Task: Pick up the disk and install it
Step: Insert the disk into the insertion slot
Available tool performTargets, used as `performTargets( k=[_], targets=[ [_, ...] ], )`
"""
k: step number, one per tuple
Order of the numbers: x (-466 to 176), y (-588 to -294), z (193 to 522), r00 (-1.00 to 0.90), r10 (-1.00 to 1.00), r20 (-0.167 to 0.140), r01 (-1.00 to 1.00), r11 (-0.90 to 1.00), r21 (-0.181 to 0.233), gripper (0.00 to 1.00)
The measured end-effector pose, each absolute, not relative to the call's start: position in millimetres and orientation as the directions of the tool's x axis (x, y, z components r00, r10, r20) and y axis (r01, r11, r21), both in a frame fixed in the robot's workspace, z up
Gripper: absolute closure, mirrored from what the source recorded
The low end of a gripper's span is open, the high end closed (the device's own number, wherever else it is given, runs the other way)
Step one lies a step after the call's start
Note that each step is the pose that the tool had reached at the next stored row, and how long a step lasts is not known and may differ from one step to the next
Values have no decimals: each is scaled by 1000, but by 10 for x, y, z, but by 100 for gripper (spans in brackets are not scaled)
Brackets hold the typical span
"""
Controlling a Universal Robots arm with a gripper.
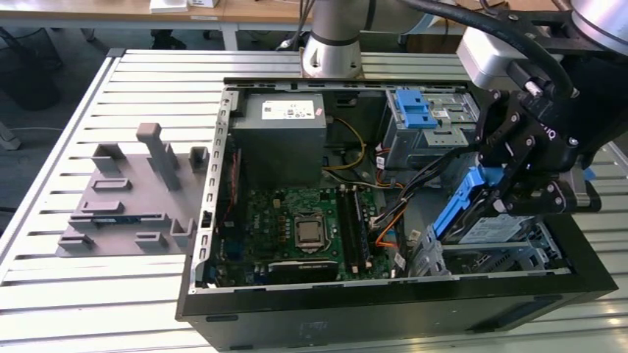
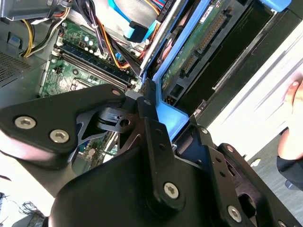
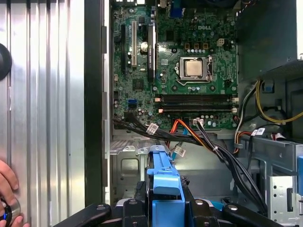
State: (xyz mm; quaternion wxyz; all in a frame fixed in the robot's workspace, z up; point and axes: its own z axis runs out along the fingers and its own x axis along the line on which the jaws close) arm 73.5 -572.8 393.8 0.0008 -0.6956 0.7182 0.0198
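Black gripper (image 1: 523,193) links fill the near field of both wrist views, clenched on the disk (image 1: 461,209) by its blue carrier bracket. That disk hangs tilted, long axis running steeply down into the computer case (image 1: 211,220), lower end inside the metal drive bay (image 1: 510,246) at the corner toward the exterior view's right; its circuit-board underside shows in the second wrist view. Room is tight: black and orange cables (image 3: 199,137) cross just beside the bay, and the case wall (image 1: 589,250) stands close behind. Farther off lie the motherboard (image 1: 304,220) and grey power supply (image 1: 284,121). A grey fixture block (image 1: 132,195) sits well apart on the slatted tabletop (image 1: 98,294). A person's hand (image 3: 7,189) rests beyond the case.
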Motion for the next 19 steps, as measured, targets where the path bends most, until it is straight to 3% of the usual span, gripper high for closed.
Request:
performTargets(
  k=[19],
  targets=[
    [735,-5728,3822,-32,-999,-29,-999,32,27,64]
  ],
)
